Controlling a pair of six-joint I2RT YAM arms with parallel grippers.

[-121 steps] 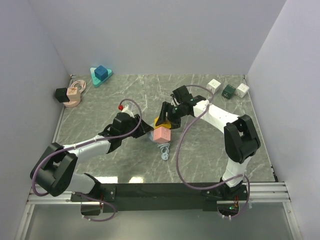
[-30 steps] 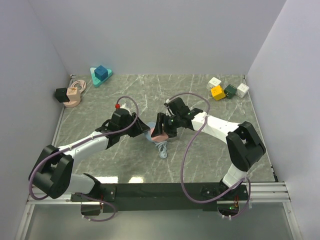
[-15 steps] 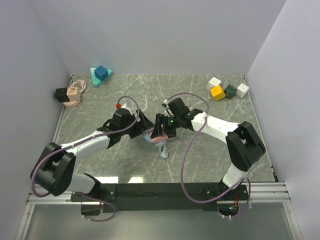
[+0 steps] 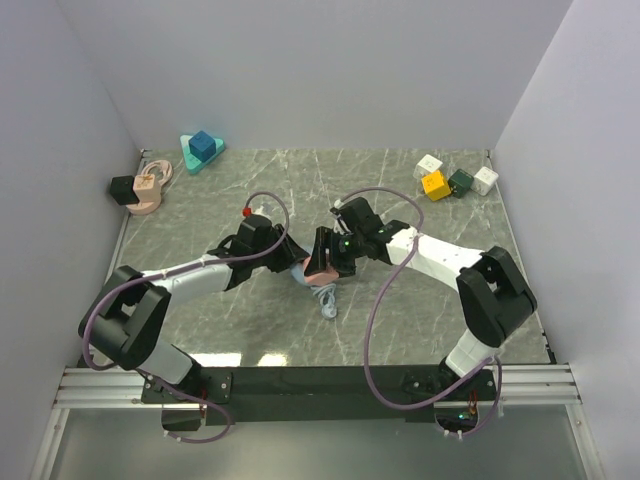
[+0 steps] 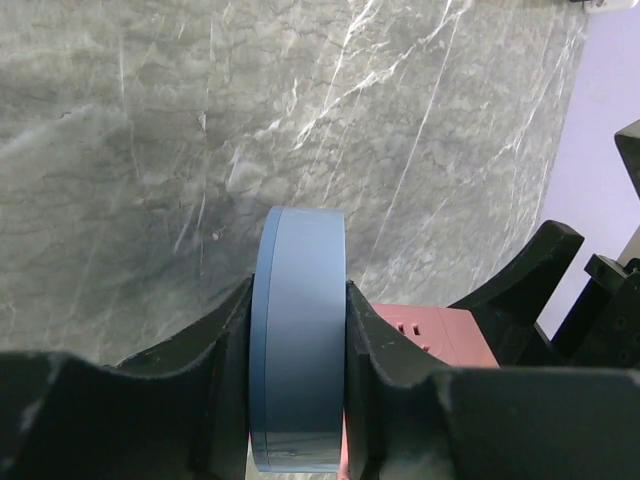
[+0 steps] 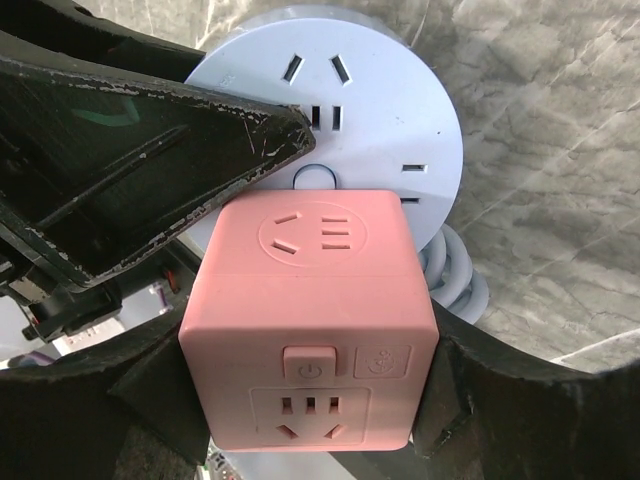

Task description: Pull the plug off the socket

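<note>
Left jaws clamping blue socket [image 5: 298,340] edge-on, closed onto its 2 flat faces, at centre of top view. Right jaws gripping pink plug [image 6: 310,320] by 2 sides. Plug sitting against socket face, lying just right of socket; separation axis running left-right.
</note>
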